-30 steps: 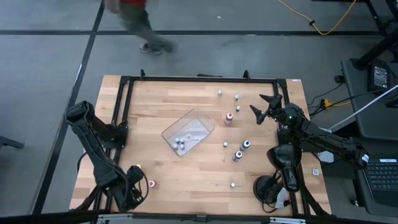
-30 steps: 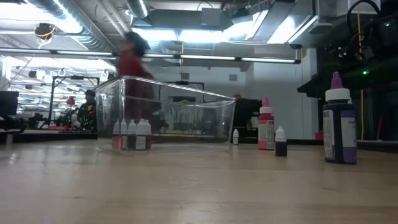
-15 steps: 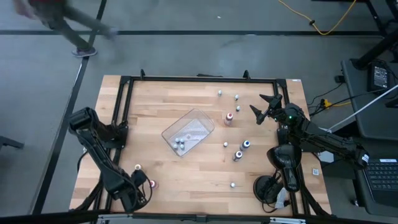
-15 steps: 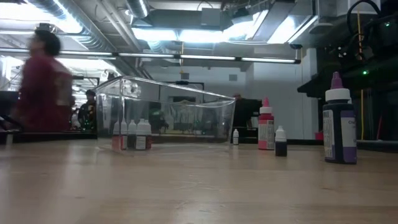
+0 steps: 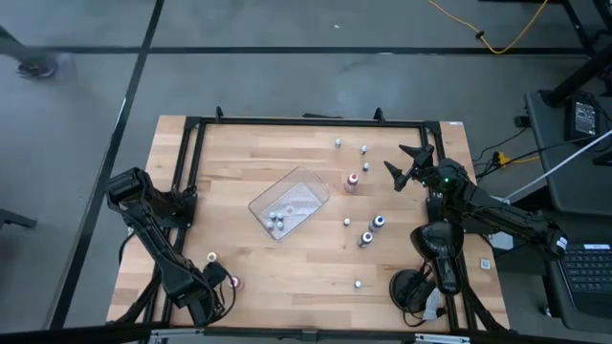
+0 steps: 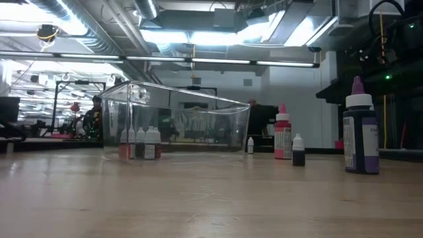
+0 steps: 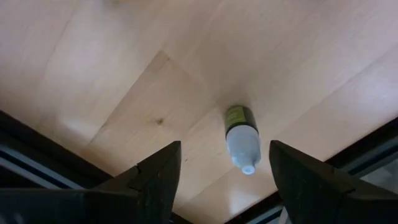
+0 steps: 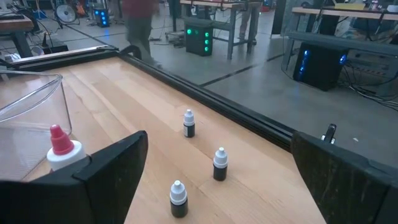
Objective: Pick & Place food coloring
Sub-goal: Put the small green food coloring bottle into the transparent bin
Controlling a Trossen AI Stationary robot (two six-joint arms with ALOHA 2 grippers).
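Pale wooden planks of the table (image 5: 316, 268) lie under the left gripper (image 7: 219, 186), which hovers at the near left corner with its two dark fingers (image 7: 155, 183) spread apart and gripping nothing. Between and just ahead of those fingers a small food coloring bottle with a white cap and dark label (image 7: 240, 138) stands upright on the wood, touching neither finger. Seen from above, a pink-topped bottle (image 5: 232, 283) stands just beside this gripper and a white-topped one (image 5: 210, 258) a little farther off.

At the far right the right gripper (image 5: 408, 164) waits, its fingers (image 8: 112, 165) splayed wide and empty. Ahead of it stand three small white-capped bottles (image 8: 189, 123), and a red-capped bottle (image 8: 60, 147) stands close to one finger, beside the clear rectangular plastic tray (image 5: 290, 203) that holds several tiny bottles (image 5: 277, 221).
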